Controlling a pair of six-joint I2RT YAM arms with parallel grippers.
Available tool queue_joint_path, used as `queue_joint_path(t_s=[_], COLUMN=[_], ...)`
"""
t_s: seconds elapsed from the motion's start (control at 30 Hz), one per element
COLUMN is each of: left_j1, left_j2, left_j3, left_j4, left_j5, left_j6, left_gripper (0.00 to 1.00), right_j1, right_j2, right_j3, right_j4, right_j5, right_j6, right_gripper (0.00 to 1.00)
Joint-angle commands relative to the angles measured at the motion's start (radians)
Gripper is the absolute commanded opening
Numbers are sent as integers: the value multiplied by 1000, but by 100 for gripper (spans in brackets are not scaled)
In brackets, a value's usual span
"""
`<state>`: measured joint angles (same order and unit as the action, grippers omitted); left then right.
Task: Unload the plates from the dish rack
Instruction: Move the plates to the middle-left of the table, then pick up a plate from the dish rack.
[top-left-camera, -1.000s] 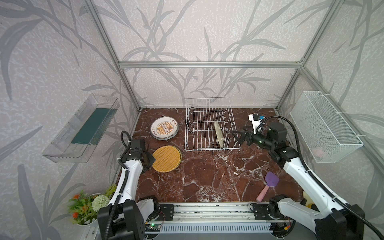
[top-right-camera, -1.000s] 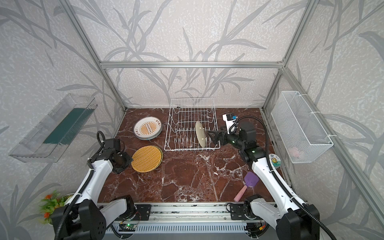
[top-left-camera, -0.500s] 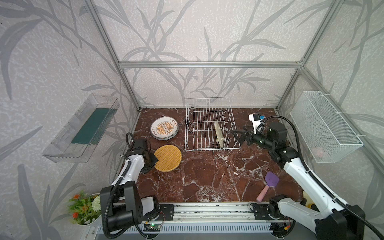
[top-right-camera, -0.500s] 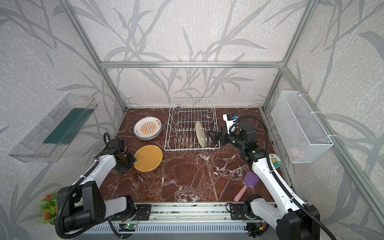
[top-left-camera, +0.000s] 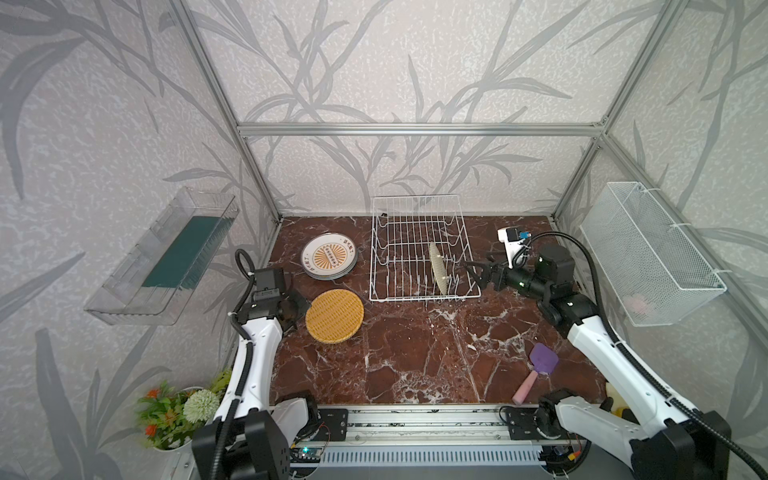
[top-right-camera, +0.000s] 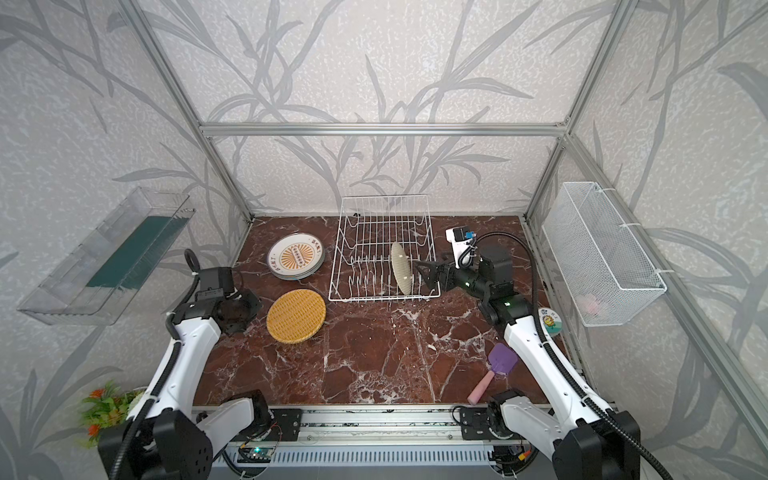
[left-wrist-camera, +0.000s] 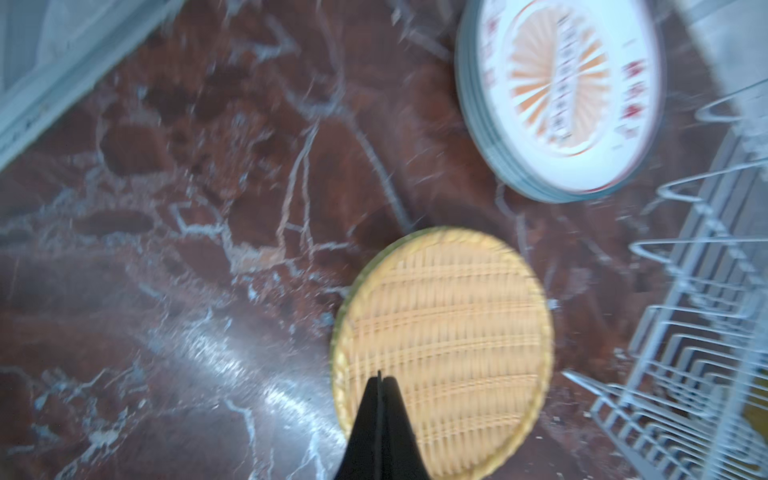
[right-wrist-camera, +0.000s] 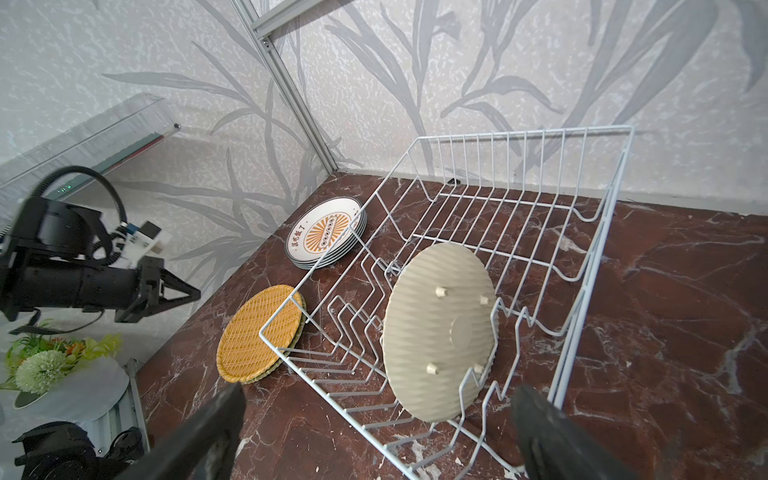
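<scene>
Left tool (left-wrist-camera: 379, 380) has shifted; yellow plates (left-wrist-camera: 442, 349) look blurred.

1. Table top (top-left-camera: 415, 353): polished red-brown marble pattern with white veins, glossy; it shows a bright reflection below the left gripper (left-wrist-camera: 379, 380).
2. Dish rack (right-wrist-camera: 523, 132): smooth white coated wire.
3. Plate in the rack (right-wrist-camera: 436, 332), directly ahead of the right gripper (top-left-camera: 473, 274): matt beige underside with rippled relief and 4 small studs.
4. Yellow plates (left-wrist-camera: 444, 332), just ahead of the left gripper: woven relief, low sheen.
5. White plates (top-left-camera: 329, 255), beyond those: glazed, glossy.
6. Gripper fingers (right-wrist-camera: 548, 428): matt black plastic.
</scene>
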<state>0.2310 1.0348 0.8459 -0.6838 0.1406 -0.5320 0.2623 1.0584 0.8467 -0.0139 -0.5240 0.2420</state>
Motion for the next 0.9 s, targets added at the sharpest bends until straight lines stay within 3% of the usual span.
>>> queue_joint_path(t_s=[0.0,0.23,0.47,0.7,0.87], left_j1=[-45,-340,-552,-718,-806], left_j2=[-26,72,256,466,611], left_j3=[88,250,386,497,573], left_j4=[36,84,146,260,317], left_j5=[121,96,91,160,202], left_j6=[36,20,4,-67,-122], left_gripper=[13,38,69,82,83], right_j1=[5,8,15,15,13], right_j2=[-22,-45,-80,-103,-106], right_j3=[5,-22,-26,-19,-5], right_j4=[-25,-38,-108,-168,-214], right_j5=[21,56,103,200,278], right_j6=[-13,8,-14,-16,-11], right_gripper=[99,99,99,99,99])
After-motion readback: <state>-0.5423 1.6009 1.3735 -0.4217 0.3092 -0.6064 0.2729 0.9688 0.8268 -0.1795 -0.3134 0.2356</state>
